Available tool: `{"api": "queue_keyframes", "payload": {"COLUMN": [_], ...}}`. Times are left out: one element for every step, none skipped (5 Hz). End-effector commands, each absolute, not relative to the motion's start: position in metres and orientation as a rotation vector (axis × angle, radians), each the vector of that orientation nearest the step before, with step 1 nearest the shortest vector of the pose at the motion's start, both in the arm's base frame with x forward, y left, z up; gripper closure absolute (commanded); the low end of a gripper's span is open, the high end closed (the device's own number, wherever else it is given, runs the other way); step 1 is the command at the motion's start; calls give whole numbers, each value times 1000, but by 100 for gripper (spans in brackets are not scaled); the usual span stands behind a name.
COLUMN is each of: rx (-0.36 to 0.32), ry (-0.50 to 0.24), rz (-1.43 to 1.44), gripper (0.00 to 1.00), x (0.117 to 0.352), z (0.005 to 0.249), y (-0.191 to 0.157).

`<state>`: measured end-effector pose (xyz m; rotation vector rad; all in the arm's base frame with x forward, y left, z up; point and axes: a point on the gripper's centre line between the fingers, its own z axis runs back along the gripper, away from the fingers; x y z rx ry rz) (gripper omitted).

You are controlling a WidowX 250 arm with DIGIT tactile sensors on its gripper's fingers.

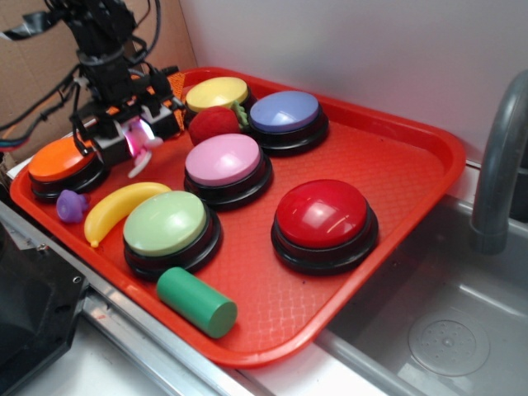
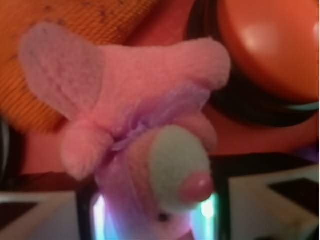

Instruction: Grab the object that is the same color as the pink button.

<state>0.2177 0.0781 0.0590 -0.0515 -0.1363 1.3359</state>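
At the far left of the red tray [image 1: 388, 272], beside the orange button [image 1: 64, 161], the end effector [image 1: 136, 139] is down low with the pink plush toy [image 1: 139, 139] pinched between its fingers; the wrist view fills with the toy's fuzzy ear, snout and pale muzzle, pressed close to the camera. The toy sits just right of the orange button and left of the red plush ball [image 1: 214, 124], with the purple toy [image 1: 71, 205] and the banana [image 1: 124, 206] just in front. The pink button [image 1: 224, 161] it matches lies further right, mid-tray.

To finish the grab well, I would keep the fingers pressed firmly and lift straight up, since soft plush can slip or be held by one limb only, and the orange button's rim is close enough to snag.

How deep the grip sits is hard to judge: the wrist view is blurred, the fingertips are cut off at its bottom edge, and in the exterior view the toy shows only as a small bright patch
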Motion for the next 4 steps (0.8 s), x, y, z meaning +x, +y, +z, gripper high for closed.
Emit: {"api": "queue_keyframes", "payload": {"rx": [-82, -96, -103, -147], "ry": [-144, -127, -119, -129], "rz": [872, 623, 475, 565], "gripper": [100, 100, 100, 100], "x": [216, 205, 195, 187], "z": [153, 175, 181, 174], "y": [65, 48, 40, 40]}}
